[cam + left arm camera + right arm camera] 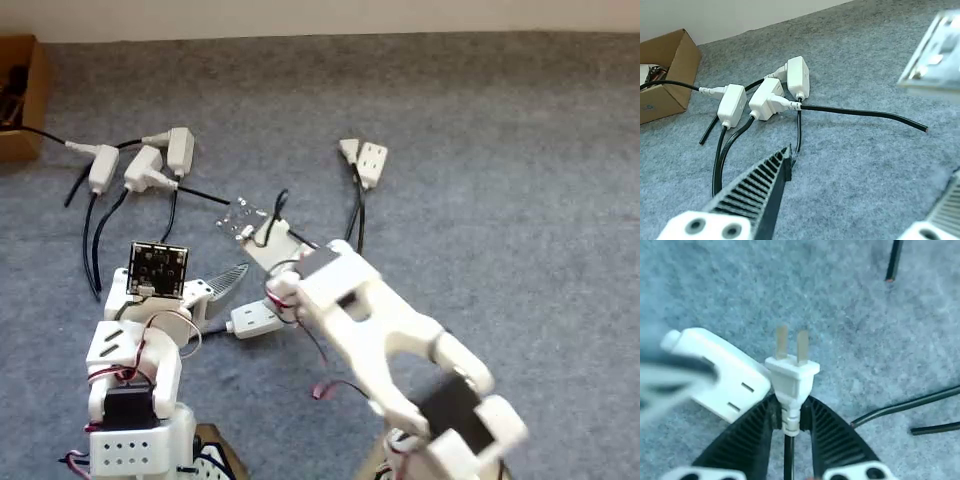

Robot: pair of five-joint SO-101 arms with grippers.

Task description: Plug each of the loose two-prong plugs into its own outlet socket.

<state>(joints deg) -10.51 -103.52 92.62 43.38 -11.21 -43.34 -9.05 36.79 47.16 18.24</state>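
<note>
My right gripper [790, 405] is shut on the neck of a white two-prong plug [790, 372], whose prongs point away from the wrist. Beside the plug lies a white outlet socket [725, 377] with two slots, apart from the prongs. From above, the right gripper [262, 232] holds the plug [242, 218] over the carpet's middle. My left gripper [855, 200] stands wide open with nothing between its ribbed fingers [760, 190]. It sits low at the left [225, 292], next to the same white socket block [255, 318]. Three joined white plug-and-socket pieces [765, 97] lie ahead of it.
A cardboard box [20, 100] stands at the far left edge. A white plug pair [365, 160] with black cords lies beyond the right arm. A loose black cable end [925, 129] lies on the grey carpet. Black cords trail down from the left cluster [140, 165].
</note>
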